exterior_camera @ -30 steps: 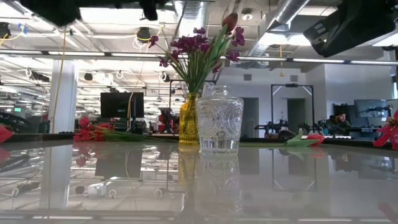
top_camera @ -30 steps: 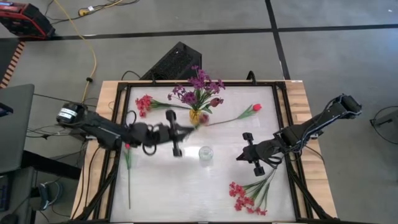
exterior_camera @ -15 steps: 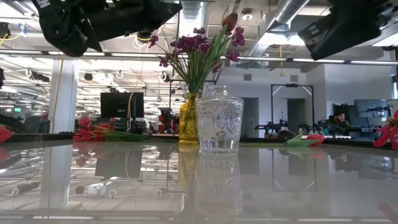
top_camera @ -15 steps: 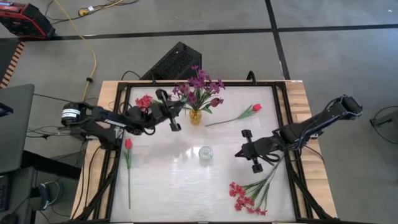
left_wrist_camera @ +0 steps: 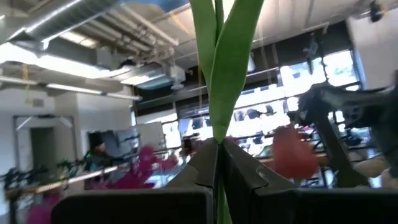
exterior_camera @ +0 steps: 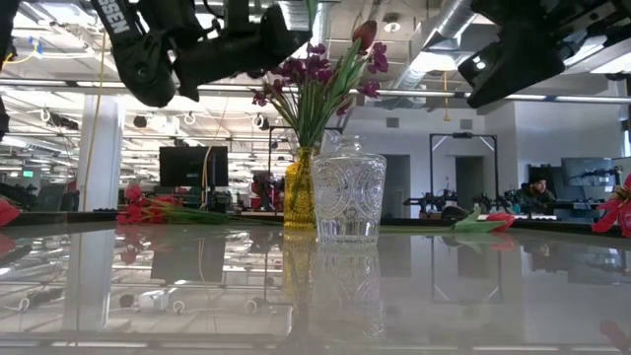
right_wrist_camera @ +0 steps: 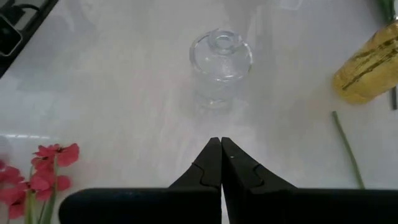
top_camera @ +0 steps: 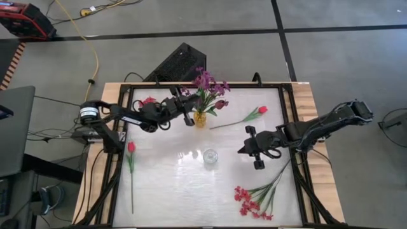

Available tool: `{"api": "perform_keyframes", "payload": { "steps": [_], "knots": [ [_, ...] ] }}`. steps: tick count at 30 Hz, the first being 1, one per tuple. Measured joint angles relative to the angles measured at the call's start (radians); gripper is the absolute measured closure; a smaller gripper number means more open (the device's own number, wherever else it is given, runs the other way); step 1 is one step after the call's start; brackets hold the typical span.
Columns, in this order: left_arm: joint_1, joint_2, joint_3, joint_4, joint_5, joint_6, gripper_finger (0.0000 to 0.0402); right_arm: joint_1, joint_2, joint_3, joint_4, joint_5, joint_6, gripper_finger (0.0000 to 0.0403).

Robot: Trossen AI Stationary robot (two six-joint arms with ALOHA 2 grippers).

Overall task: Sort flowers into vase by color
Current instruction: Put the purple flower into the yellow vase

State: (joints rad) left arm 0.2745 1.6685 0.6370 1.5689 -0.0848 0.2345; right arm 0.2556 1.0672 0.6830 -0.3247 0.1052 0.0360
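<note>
Yellow glass makes up the far vase (top_camera: 200, 119), which holds a bunch of purple-magenta blossom sprigs (top_camera: 205, 85) and one dark maroon tulip bud (top_camera: 220, 104). The second container, a clear cut-glass vase (top_camera: 210, 156), stands nearer, at the middle of the white surface (top_camera: 172, 191), with nothing in it.

The left tool (top_camera: 186, 117) hovers just left of the yellow vase, its fingers clamped together on a green stem (left_wrist_camera: 219, 81) that rises between them in the left wrist view; a pink-red bloom shows there behind it, but whether it belongs to that stem cannot be told. The right tool (top_camera: 250, 147) hangs to the right of the clear vase, fingers pressed together on nothing, well apart from any flower.

Loose on the surface lie two single red tulip stems, one (top_camera: 131, 152) at the left edge, one (top_camera: 253, 114) right of the yellow vase. Two red-pink blossom sprigs lie out too: one (top_camera: 147, 100) at the far left under the left arm, one (top_camera: 251, 201) at the near right.
</note>
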Motion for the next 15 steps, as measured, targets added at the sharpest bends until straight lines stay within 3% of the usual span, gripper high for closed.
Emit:
{"api": "perform_keyframes", "payload": {
  "steps": [15],
  "knots": [
    [0.014, 0.037, -0.005, -0.001, -0.004, -0.044, 0.0401, 0.024, 0.000, 0.000, -0.012, -0.005, -0.037, 0.0376]
  ]
}}
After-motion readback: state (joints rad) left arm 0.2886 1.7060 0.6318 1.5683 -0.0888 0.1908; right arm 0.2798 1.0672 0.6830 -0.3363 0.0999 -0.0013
